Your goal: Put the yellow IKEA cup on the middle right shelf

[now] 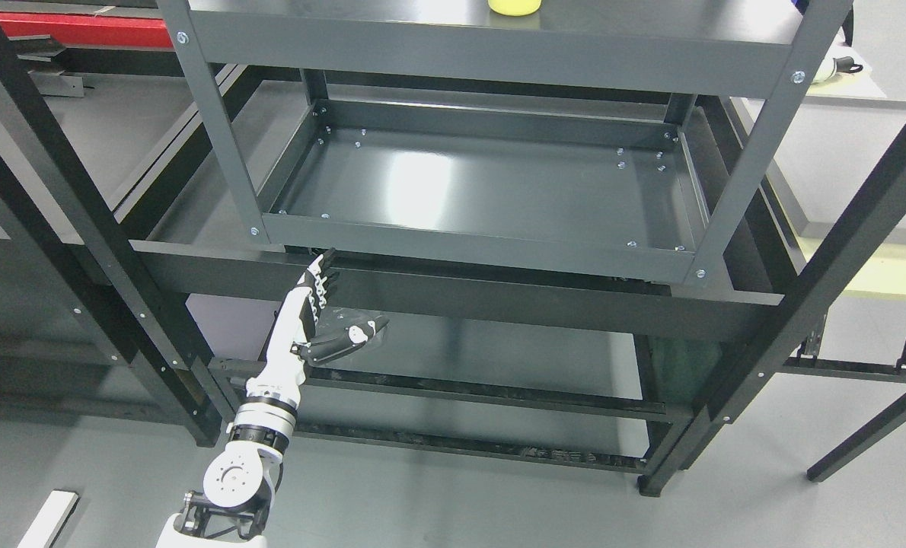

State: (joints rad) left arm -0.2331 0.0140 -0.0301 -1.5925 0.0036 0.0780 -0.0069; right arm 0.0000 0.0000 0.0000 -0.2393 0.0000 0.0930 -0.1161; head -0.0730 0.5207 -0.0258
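Left robot hand (pixel 322 304) nearest, fingers outstretched, empty, below the dark grey metal shelf (pixel 483 251). Yellow plastic cup (pixel 514 6) near upper shelf's front edge. Probably light, rigid, slippery; best gripped around its wall.

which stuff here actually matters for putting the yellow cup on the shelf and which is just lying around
Part of the job:
- yellow cup, standing on the upper shelf near the front edge
- left hand, fingers spread, holding nothing
- grey shelf unit

Just lying about:
- white strip on the floor, lower left
- red bar, top left
- black frame at left
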